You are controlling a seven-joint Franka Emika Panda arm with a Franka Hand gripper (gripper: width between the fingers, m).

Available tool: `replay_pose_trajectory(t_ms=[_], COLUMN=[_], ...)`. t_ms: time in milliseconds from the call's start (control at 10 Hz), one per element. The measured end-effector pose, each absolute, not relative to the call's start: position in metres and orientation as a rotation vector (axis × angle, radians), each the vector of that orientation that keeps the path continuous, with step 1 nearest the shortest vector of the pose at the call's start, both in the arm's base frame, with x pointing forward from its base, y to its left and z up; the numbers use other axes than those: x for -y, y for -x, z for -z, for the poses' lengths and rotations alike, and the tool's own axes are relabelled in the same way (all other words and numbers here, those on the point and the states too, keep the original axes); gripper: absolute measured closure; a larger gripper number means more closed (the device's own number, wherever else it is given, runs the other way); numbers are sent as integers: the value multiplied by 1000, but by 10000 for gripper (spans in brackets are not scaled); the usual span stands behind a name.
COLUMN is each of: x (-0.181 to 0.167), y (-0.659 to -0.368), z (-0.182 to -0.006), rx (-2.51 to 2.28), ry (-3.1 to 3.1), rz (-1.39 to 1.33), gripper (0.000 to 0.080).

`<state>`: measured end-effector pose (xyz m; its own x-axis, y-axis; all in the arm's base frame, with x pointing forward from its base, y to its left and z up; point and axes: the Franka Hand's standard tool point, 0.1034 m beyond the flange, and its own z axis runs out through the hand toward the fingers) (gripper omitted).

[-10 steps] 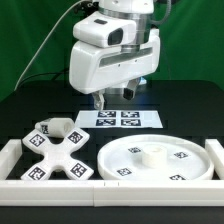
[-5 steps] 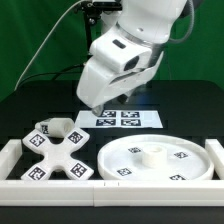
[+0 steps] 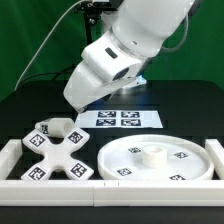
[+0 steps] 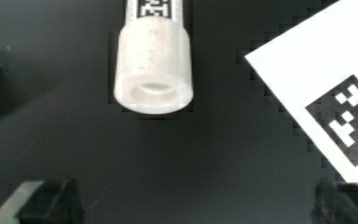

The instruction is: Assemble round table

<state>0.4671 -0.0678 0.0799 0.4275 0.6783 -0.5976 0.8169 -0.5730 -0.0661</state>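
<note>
the gripper [image 4: 194, 205] stands wide, nothing between its fingers [image 4: 43, 200], hanging over the table [image 4: 194, 150] beside the marker board [image 4: 327, 95]. the leg [image 4: 153, 65] lies on its side just off the board's edge, not yet between the jaws. being round, it may roll away if one finger meets it first; the other finger might catch the board's edge. the cross base [image 3: 55, 157] and round disc [image 3: 155, 160] rest near the board, on its side toward the exterior camera.

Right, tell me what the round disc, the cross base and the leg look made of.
The round disc: white hard plastic, probably; smooth, faintly glossy, moulded rim.
The cross base: same white plastic look, crisp edges, black-and-white tags on top.
The leg: white, slightly matte, recessed end; likely plastic too.
</note>
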Motion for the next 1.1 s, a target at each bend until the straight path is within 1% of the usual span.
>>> replay_pose_trajectory(t_ms=[200, 300, 500, 900, 1000, 1100], x=[71, 86, 109, 105, 105, 112], y=[-467, -463, -460, -460, -459, -462], z=[-76, -69, -72, -69, -65, -58], rx=[-1256, -1174, -1148, -1159, -1156, -1116], ry=[-2468, -2507, -2551, -2540, -2535, -2552], rz=[841, 807, 790, 804, 815, 785], gripper=[150, 150, 150, 150, 150, 151])
